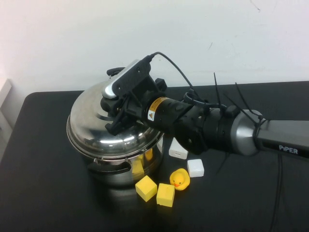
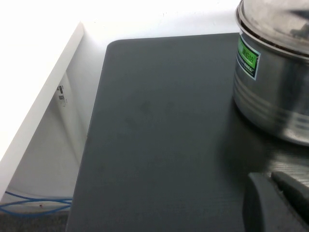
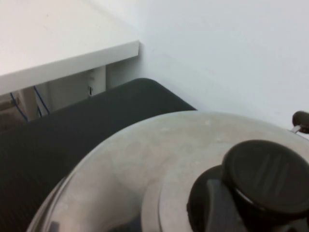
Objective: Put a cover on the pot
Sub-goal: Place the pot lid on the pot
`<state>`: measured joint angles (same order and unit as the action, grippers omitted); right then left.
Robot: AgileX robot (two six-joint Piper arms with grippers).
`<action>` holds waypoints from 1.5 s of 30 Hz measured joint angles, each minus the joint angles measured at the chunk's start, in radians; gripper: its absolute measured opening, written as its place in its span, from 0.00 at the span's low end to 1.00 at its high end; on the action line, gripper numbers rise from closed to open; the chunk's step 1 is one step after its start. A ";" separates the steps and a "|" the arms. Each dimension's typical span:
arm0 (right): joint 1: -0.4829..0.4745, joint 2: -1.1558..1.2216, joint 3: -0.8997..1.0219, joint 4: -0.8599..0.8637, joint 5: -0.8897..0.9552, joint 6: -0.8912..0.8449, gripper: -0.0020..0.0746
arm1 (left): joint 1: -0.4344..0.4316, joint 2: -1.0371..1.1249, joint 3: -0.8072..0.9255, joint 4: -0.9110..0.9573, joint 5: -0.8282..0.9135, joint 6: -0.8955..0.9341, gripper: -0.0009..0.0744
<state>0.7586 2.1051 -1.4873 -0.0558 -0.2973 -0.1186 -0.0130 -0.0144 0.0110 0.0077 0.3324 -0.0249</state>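
The large steel pot (image 1: 126, 170) stands on the black table, left of centre. The domed steel lid (image 1: 94, 126) lies over its mouth, slightly tilted toward the front left. My right gripper (image 1: 115, 110) reaches in from the right and is shut on the lid's black knob (image 3: 268, 176); one finger (image 3: 215, 205) shows beside the knob. The lid's dome fills the lower part of the right wrist view (image 3: 145, 164). The pot's wall (image 2: 270, 96) with a green label and the lid's rim (image 2: 275, 21) show in the left wrist view. My left gripper (image 2: 277, 193) is raised over the table beside the pot, fingers together, empty.
Two yellow blocks (image 1: 146, 188) (image 1: 165, 195), a yellow rubber duck (image 1: 179, 179) and two white blocks (image 1: 195, 167) (image 1: 178, 150) lie just in front and right of the pot. The table's left edge (image 2: 96, 121) borders a white shelf (image 2: 38, 106).
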 joint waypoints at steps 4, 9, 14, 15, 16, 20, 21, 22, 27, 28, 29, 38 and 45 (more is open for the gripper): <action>0.000 0.007 0.000 0.004 0.007 0.000 0.47 | 0.000 0.000 0.000 0.000 0.000 0.000 0.01; 0.000 0.008 -0.001 0.007 0.007 0.000 0.47 | 0.000 0.000 0.000 0.000 0.000 0.000 0.01; 0.000 0.009 -0.001 0.009 0.007 0.000 0.47 | 0.000 0.000 0.000 0.000 0.000 0.000 0.01; 0.000 0.009 -0.001 0.009 0.007 0.000 0.47 | 0.000 0.000 0.000 0.000 0.000 0.000 0.01; 0.000 0.009 -0.001 0.009 0.007 -0.001 0.47 | 0.000 0.000 0.000 0.000 0.000 0.000 0.01; 0.000 0.009 -0.001 0.009 0.007 -0.001 0.47 | 0.000 0.000 0.000 0.000 0.000 0.000 0.01; 0.000 0.009 -0.001 0.009 0.007 -0.001 0.47 | 0.000 0.000 0.000 0.000 0.000 0.000 0.01; 0.000 0.009 -0.001 0.009 0.007 -0.001 0.47 | 0.000 0.000 0.000 0.000 0.000 0.000 0.01; 0.000 0.009 -0.001 0.009 0.007 -0.001 0.47 | 0.000 0.000 0.000 0.000 0.000 0.000 0.01; 0.000 0.009 -0.001 0.009 0.007 -0.001 0.47 | 0.000 0.000 0.000 0.000 0.000 0.000 0.01; 0.000 0.009 -0.001 0.009 0.007 -0.001 0.47 | 0.000 0.000 0.000 0.000 0.000 0.000 0.01; 0.000 0.009 -0.001 0.009 0.014 0.021 0.47 | 0.000 0.000 0.000 0.000 0.000 0.000 0.01; 0.000 0.009 -0.001 0.009 0.015 0.023 0.53 | 0.000 0.000 0.000 0.000 0.000 0.000 0.01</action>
<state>0.7586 2.1144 -1.4879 -0.0464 -0.2826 -0.0953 -0.0130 -0.0144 0.0110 0.0077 0.3324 -0.0249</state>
